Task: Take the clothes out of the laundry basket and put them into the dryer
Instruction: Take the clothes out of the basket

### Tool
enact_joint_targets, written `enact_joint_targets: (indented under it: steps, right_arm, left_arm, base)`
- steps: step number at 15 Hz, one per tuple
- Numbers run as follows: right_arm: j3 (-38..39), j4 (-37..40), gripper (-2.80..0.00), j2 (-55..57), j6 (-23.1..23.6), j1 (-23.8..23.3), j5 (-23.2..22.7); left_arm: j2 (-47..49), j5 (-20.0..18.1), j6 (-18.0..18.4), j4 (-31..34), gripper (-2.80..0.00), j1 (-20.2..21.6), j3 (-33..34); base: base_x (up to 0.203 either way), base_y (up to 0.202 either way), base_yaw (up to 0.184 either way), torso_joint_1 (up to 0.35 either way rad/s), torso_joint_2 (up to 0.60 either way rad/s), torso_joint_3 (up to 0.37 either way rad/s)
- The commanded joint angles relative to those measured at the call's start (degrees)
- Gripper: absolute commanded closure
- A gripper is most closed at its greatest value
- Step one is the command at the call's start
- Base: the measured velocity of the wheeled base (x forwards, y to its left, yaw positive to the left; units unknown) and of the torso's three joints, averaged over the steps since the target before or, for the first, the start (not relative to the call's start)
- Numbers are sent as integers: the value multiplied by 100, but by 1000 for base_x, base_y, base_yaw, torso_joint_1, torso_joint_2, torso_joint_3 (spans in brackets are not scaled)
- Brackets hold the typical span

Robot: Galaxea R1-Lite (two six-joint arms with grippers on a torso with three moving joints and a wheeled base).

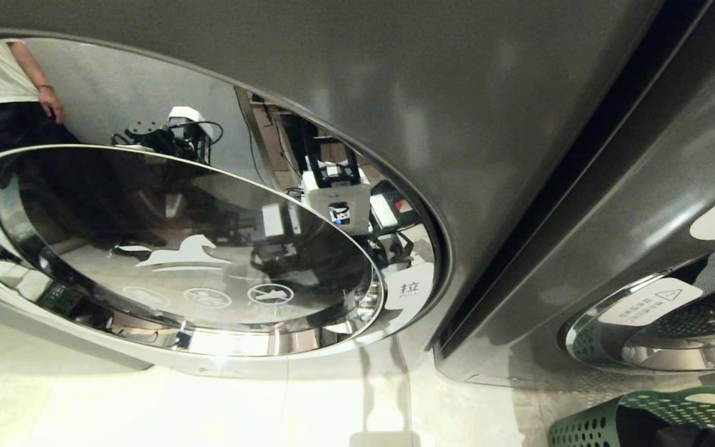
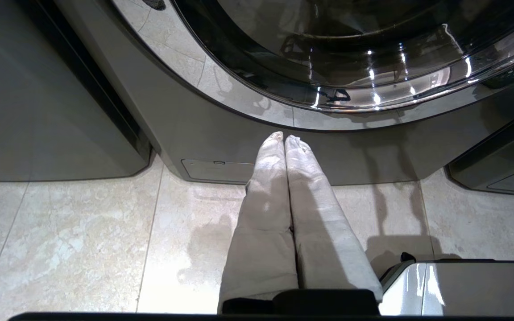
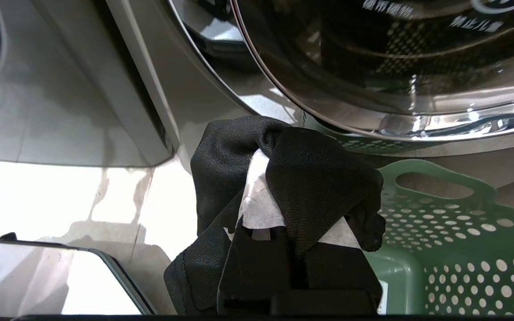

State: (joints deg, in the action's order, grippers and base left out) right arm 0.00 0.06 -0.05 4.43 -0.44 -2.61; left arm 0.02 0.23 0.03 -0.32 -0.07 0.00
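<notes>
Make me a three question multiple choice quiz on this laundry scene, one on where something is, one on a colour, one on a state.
1. Where is the basket?
A. on a dryer
B. on the floor before the dryers
C. inside a drum

2. What colour is the cloth in the right pincer?
A. black
B. red
C. yellow

3. How is the left pincer?
A. shut, empty
B. wide open
C. gripping a towel

Answers: 1 B, it sits below the door. 2 A, dark fabric wraps its fingers. 3 A, its fingers meet with nothing between.
</notes>
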Motion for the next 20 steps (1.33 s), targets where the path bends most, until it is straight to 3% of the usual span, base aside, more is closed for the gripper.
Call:
enact_joint_targets:
  steps: [1, 20]
  right_arm:
    - [0, 3, 0, 14, 5, 0, -3]
    - [0, -6, 0, 14, 66, 0, -3]
  left_arm:
    - [-2, 3, -3, -3, 0, -1, 0]
    - [-2, 3, -12, -12, 0, -1, 0]
  base:
    - [0, 0, 0, 3, 2, 198]
    - [0, 0, 0, 2, 2, 200]
